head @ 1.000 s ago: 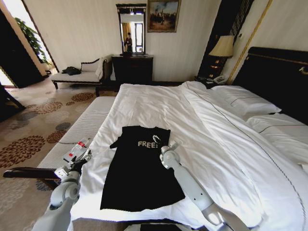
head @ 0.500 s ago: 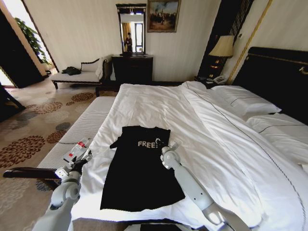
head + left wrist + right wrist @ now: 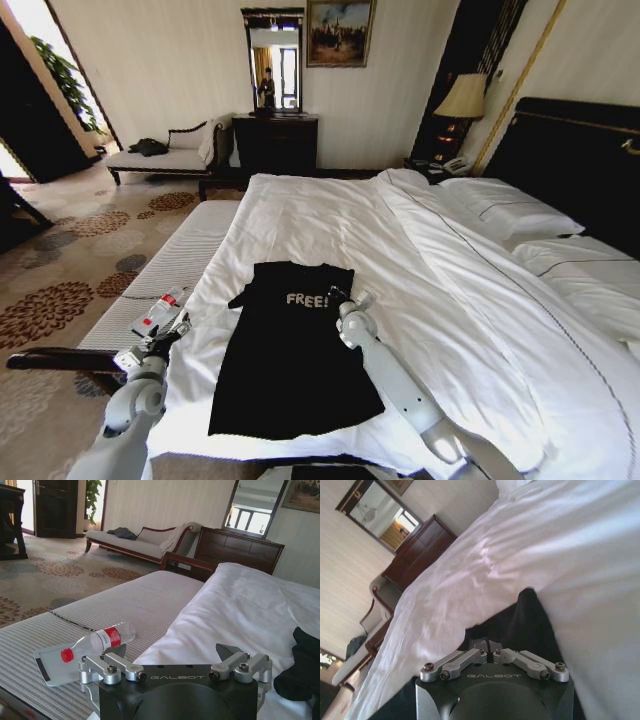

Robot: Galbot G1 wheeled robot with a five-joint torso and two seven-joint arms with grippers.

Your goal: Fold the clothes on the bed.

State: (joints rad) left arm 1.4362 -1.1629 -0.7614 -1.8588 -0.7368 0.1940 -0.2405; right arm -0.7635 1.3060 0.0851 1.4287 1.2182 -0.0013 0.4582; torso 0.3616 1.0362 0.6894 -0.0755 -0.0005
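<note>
One black T-shirt (image 3: 292,350) spread flat near the foot edge of the bed (image 3: 420,250), toward its left side, white "FREE!" lettering legible across the chest, lower hem close to the near long edge. Right pincer (image 3: 340,297) lowered at the shirt's right shoulder, just past the lettering; fingertips drawn together over the dark fabric, clenched, though whether any cloth is caught between them cannot be told. "GALBOT" stamped on the housing of each pincer, readable in both wrist views. Left pincer (image 3: 175,656) parked off the left edge of the bed, beside the striped bench (image 3: 75,625) at the bedside, fingers spread wide, released, gripping nothing. Seen from the left wrist but barely from the head: a clear plastic bottle (image 3: 97,641) with red cap and red label lying on its side on the bench, label text too small to read, plus one dark sleeve (image 3: 300,672) of the shirt on the white sheet. Seen from the right wrist: dark dresser (image 3: 420,550) and mirror (image 3: 375,507) beyond the far edge of the bed.
</note>
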